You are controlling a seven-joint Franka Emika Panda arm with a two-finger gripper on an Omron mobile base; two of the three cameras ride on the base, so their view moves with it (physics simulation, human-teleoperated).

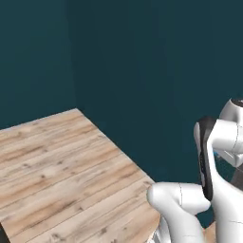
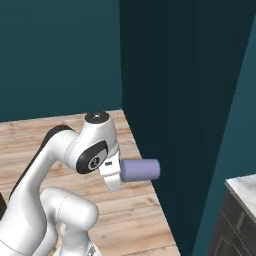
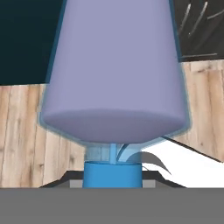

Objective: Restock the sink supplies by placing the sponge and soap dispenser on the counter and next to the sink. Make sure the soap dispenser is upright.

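Observation:
The soap dispenser (image 2: 140, 170), a greyish-lavender bottle, lies sideways in the air, its base pointing right towards a dark teal wall. My gripper (image 2: 119, 172) is shut on its pump end. In the hand view the soap dispenser (image 3: 116, 74) looms large, base away from the camera, and my gripper (image 3: 112, 180) clamps the blue pump top (image 3: 112, 174) between its dark fingers. A corner of the marble counter (image 2: 246, 186) shows at the lower right, well apart from the bottle. The sponge and the sink are out of view.
A wood-plank floor (image 1: 61, 166) spreads below the arm. Dark teal walls (image 1: 142, 71) stand close ahead, with a tall dark panel (image 2: 175, 100) right in front of the bottle. Dark cabinet fronts (image 2: 235, 227) sit under the counter corner.

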